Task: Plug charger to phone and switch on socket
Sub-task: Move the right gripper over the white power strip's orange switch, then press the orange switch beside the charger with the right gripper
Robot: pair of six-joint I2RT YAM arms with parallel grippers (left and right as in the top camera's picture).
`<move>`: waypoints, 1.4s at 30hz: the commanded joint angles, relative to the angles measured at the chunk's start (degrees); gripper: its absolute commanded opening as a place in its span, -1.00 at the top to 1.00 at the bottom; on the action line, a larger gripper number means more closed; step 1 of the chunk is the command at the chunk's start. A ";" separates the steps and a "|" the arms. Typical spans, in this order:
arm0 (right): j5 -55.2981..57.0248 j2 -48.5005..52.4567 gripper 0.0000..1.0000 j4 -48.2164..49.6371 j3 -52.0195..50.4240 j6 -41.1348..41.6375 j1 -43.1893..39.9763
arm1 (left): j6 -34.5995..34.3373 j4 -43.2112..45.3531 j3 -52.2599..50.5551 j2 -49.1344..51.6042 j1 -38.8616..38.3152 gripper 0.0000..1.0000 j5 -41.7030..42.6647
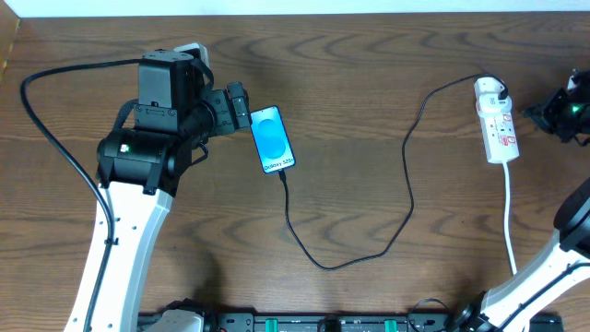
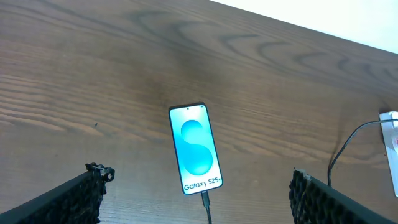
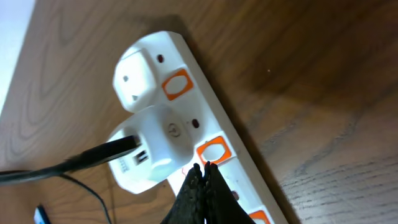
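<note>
The phone [image 1: 273, 139] lies on the table with its blue screen lit; it also shows in the left wrist view [image 2: 196, 149]. The black charger cable [image 1: 406, 175] is plugged into the phone's near end [image 2: 206, 200] and runs to the white adapter [image 3: 146, 149] on the socket strip [image 1: 496, 123]. My left gripper [image 2: 196, 205] is open, just left of the phone, holding nothing. My right gripper [image 3: 204, 169] is shut, its tips right above the strip [image 3: 214, 134] beside an orange switch [image 3: 213, 151].
The strip's white cord [image 1: 510, 217] runs toward the front edge at the right. The cable makes a loop in the table's middle [image 1: 350, 263]. The right arm [image 1: 564, 111] sits at the far right edge.
</note>
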 commanded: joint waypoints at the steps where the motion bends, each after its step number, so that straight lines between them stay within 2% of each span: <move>1: 1.14 0.39 0.98 0.66 0.13 0.48 0.48 | 0.72 -0.13 0.13 -0.26 -0.02 -0.90 -0.70; 29: 1.75 5.75 0.98 4.87 0.13 2.49 3.85 | 0.72 -0.13 0.13 -0.26 -0.04 -0.90 -0.70; 42: 1.77 6.05 0.98 1.53 0.09 2.64 4.31 | 0.72 -0.13 0.13 -0.26 -0.04 -0.90 -0.70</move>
